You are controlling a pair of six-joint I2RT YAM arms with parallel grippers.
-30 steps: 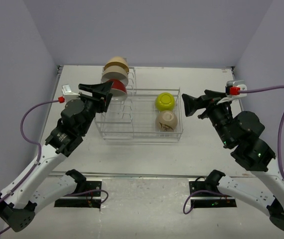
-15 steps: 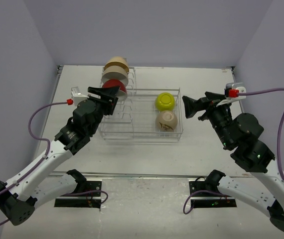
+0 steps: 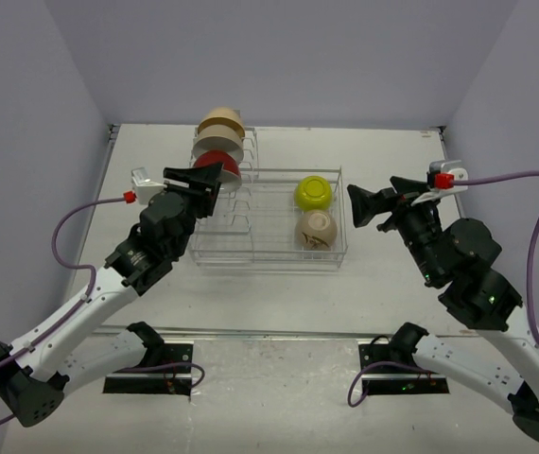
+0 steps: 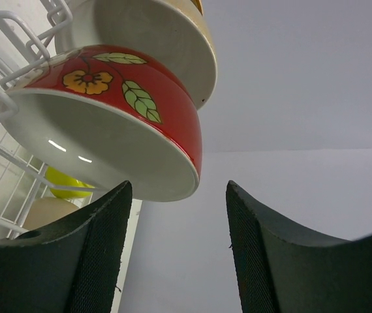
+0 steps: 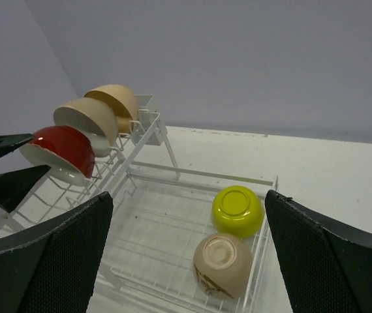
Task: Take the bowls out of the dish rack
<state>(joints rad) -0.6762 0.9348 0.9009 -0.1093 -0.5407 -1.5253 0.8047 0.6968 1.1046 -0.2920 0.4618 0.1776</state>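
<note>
My left gripper (image 4: 177,188) has its jaws apart, the red bowl (image 4: 108,98) rim just ahead between them. If I close off-centre, I'd snag rack (image 3: 251,227) wire. The right gripper (image 5: 185,195) is also spread.

White lower links, black motor housings on left arm (image 3: 147,251) and right arm (image 3: 459,260). Purple cable (image 3: 534,218) looped to each wrist, red connector (image 3: 444,179) at end. Black left end effector (image 3: 215,178) and right end effector (image 3: 355,205); dark, finely textured fingers (image 4: 94,261). Small green lights (image 3: 484,293) on right arm.
</note>
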